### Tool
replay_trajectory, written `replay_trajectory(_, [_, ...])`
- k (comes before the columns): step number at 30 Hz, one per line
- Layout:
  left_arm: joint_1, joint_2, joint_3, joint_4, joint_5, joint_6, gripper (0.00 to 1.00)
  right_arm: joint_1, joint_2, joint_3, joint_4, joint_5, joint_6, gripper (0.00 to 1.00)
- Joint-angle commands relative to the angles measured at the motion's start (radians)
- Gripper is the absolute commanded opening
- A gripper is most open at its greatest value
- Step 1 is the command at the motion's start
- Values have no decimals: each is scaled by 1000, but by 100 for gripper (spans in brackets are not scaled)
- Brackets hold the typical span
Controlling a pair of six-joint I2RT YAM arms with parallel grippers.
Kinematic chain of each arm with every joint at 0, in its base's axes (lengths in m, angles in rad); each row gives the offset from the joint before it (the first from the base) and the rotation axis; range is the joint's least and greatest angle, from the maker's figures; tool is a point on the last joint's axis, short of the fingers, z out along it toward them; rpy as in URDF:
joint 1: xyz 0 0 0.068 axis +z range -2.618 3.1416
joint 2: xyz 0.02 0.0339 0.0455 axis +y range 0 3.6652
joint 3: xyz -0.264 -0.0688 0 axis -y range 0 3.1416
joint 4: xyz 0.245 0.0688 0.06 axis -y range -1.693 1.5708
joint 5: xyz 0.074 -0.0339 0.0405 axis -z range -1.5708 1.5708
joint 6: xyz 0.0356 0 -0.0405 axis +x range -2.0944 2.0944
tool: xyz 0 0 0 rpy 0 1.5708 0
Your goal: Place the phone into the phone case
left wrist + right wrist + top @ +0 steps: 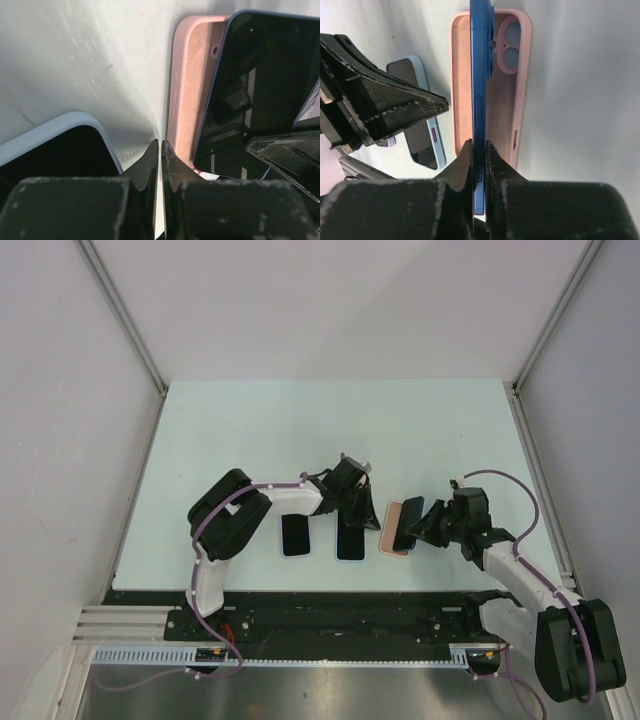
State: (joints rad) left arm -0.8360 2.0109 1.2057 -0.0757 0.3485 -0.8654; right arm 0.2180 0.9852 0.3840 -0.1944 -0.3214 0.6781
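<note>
Right gripper point(479, 146) clamps phone point(480, 65) edge-on over case point(521, 95), left gripper point(160, 145) closed, empty; we risk phone pivoting in that thin pinch, seating crooked

The phone case point(506, 107) is soft pink, duller tan-pink inside. The phone point(479, 75) has a bright blue side frame and a glossy black screen. The desk point(300, 430) is pale mint. By its near edge, a second phone point(350, 543) is black-faced with a light blue rim, and a third phone point(295, 536) is black-faced with a pale rim. The left gripper point(160, 150) and right gripper point(479, 150) are matt black, flecked pale. Purple cables point(530, 502) follow white arm links point(207, 585).
</note>
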Motion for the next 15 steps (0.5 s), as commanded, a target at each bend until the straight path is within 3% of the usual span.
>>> replay_trajectory(1, [-29,11,-6,45,18,-14,8,-11,27,-26,142,-96,8,1])
replay_trajectory(15, [-51,22,-6,53,15,-21,9,-25,104,-53,187,-180,11,1])
